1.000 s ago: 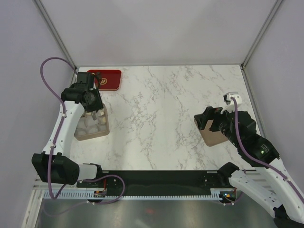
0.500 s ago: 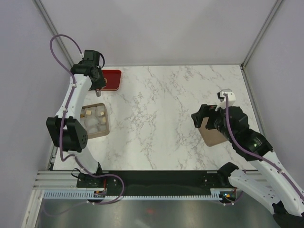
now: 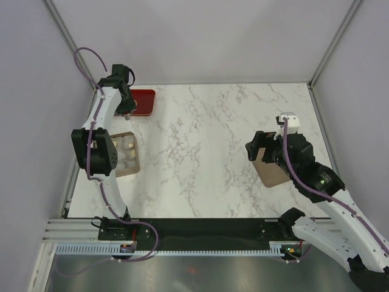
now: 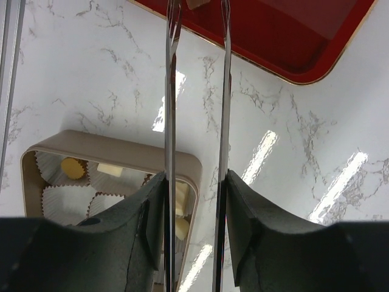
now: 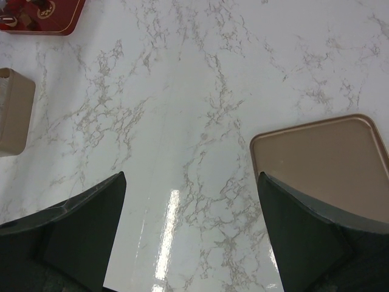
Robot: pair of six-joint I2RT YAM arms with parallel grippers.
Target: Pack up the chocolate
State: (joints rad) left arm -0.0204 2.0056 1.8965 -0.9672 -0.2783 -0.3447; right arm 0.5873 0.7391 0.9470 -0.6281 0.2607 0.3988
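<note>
Left claw (image 3: 126, 109), narrowly parted over the red tray (image 4: 285, 36), brackets a brown chocolate (image 4: 196, 3); right claw (image 5: 189, 177) gapes wide by the lid (image 5: 322, 164).

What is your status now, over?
Left gripper over red tray, grip unclear. Right gripper open by lid. Some chocolate in box. No obstruction seen.
</note>
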